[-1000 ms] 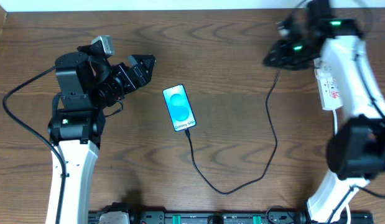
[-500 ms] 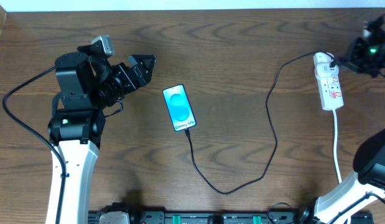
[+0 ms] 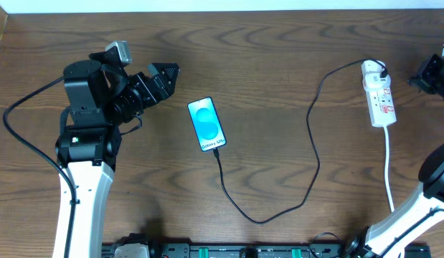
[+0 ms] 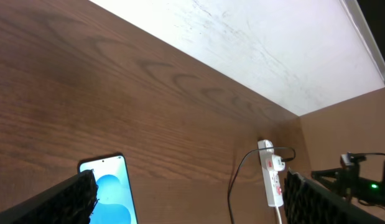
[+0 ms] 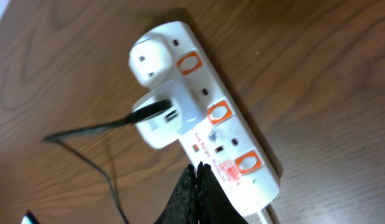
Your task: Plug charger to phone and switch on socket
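Observation:
The phone (image 3: 207, 124) lies screen up at the table's middle, its screen light blue; it also shows in the left wrist view (image 4: 108, 186). The charger, a thin black cable (image 3: 313, 154), runs from the phone's near end in a loop to a white adapter (image 5: 161, 115) sitting in the socket. The socket is a white power strip (image 3: 379, 97) with orange-red switches (image 5: 220, 113). My right gripper (image 5: 197, 175) is shut and empty, just off the strip's right side, at the frame edge in the overhead view (image 3: 438, 72). My left gripper (image 3: 163, 77) is open and empty, left of the phone.
The strip's white cord (image 3: 389, 168) runs toward the near edge on the right. A white wall (image 4: 254, 43) borders the table's far side. The black cable's loop (image 3: 261, 218) lies near the front middle.
My right arm has pulled away from over the strip's far end to the table's right edge. The strip with the adapter in it now shows uncovered. The left arm has not moved.

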Tool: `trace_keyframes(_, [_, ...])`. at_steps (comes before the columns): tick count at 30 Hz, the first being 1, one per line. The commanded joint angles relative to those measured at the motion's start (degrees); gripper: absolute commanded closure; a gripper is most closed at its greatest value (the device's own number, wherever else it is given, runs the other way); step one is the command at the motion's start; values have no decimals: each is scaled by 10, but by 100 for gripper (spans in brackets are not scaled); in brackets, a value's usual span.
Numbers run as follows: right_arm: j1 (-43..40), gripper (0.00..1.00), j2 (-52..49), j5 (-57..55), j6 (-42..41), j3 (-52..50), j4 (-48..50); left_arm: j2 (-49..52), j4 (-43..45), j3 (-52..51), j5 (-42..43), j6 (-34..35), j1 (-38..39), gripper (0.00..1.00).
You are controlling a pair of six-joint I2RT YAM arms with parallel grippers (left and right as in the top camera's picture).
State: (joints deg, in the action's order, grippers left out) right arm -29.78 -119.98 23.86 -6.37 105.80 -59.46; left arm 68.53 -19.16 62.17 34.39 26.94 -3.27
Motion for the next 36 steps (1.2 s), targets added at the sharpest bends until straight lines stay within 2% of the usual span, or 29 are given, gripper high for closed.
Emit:
trace_keyframes(1, [-2,99,-26,1,16,2,11,0,-1,-2,5,-10,-2,5])
trace_keyframes(14, [4,99,-84,7,33,2,90,0,-1,-2,6,-10,-2,5])
trace_keyframes(36, [37,99,-140,11,38,2,92,0,-1,-2,6,-10,-2,5])
